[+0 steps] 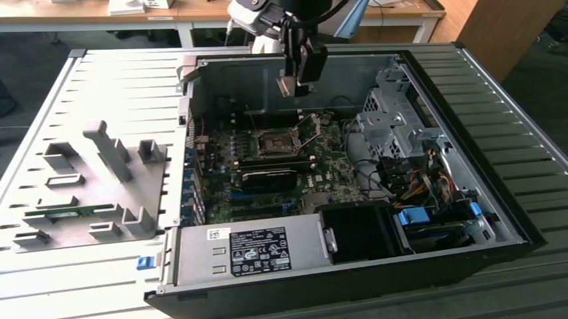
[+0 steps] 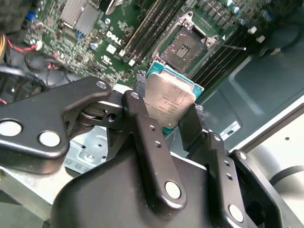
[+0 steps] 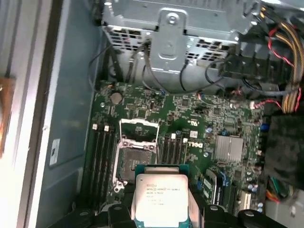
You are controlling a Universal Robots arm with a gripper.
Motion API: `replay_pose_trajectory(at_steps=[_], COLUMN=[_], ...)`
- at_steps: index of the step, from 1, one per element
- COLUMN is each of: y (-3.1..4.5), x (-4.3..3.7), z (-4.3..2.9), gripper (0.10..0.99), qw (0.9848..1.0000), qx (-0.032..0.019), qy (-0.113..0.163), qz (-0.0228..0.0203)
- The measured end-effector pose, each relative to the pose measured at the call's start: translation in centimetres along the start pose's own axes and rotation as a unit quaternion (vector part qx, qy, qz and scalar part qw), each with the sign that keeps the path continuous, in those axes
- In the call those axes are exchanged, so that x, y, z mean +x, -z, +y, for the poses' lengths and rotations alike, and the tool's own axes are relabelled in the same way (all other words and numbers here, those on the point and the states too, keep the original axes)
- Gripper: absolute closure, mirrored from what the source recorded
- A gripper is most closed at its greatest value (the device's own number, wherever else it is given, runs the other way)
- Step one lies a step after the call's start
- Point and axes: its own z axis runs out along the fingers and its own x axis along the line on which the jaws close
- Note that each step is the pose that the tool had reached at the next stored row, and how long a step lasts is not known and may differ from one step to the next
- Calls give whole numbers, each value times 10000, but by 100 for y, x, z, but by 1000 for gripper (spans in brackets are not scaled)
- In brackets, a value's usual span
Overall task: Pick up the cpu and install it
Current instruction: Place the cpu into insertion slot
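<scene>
The cpu [image 2: 166, 97] is clamped by opposite edges in the gripper [image 2: 164, 113] and held above the motherboard [image 3: 190, 128], near the open socket [image 3: 135, 152], probably to be aligned.

This looks like a robotics lab or workshop: an opened computer case [image 1: 355, 289] lies on a ribbed metal table [image 1: 124, 86], with wooden office tables [image 1: 71, 14] along the frame's top.

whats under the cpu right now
The cpu, held in the end effector, hangs over the motherboard, whose open, empty socket shows beneath. The board patch directly behind the cpu is covered, and the cpu's underside cannot be seen.
</scene>
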Motion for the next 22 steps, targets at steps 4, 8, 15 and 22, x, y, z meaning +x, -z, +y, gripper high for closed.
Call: replay_pose_trajectory(at_steps=[4, 8, 15, 22], y=[-36, -79, -202, -329], x=[2, 74, 242, 256], z=[-3, 0, -4, -14], gripper=[557, 557, 557, 557], qw=[9995, 9993, 9993, 9993], qx=[-3, -4, -8, -6], qy=[-330, -378, -381, -380], qz=[-12, -14, -15, -32])
